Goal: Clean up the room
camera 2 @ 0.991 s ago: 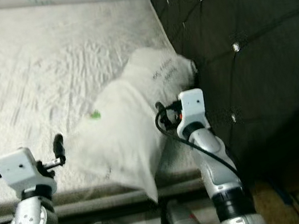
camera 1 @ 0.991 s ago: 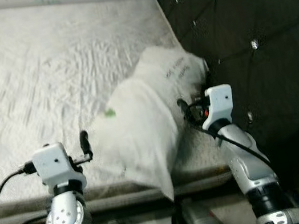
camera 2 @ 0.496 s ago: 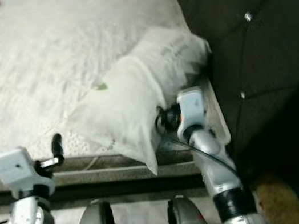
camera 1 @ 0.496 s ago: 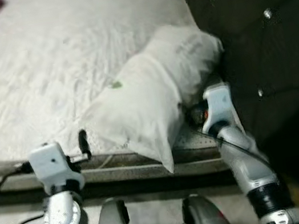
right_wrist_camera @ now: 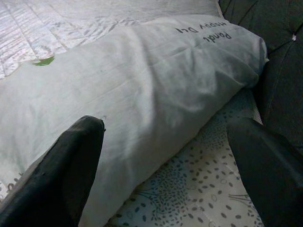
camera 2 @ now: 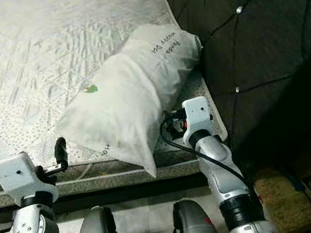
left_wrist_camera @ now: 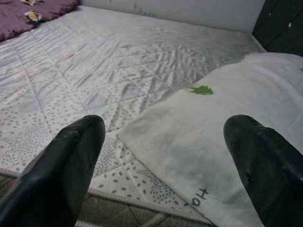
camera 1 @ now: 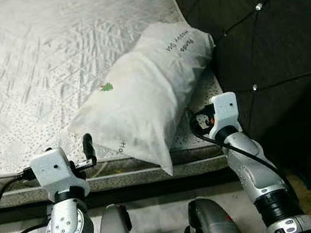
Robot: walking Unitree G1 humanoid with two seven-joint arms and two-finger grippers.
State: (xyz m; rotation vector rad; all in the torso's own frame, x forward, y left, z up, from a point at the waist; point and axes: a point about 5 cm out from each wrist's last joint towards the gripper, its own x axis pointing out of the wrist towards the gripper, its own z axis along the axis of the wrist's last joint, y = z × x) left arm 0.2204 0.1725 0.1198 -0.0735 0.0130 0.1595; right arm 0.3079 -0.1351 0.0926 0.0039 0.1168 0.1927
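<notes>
White printed fabric pillow (camera 1: 151, 96) is laid diagonally at the quilted white mattress's (camera 1: 27, 72) near edge, against the dark tufted headboard (camera 1: 263, 43). Left pincer (left_wrist_camera: 163, 156) and right pincer (right_wrist_camera: 165, 165) are spread wide beside it.

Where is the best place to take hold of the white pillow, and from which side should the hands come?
Probably with both hands at once. The pillow lies slanted on the mattress, its near corner hanging over the edge. The left hand could take the near left edge, and the right hand the long side facing the dark headboard. Both are open, and soft fabric there bunches easily.
</notes>
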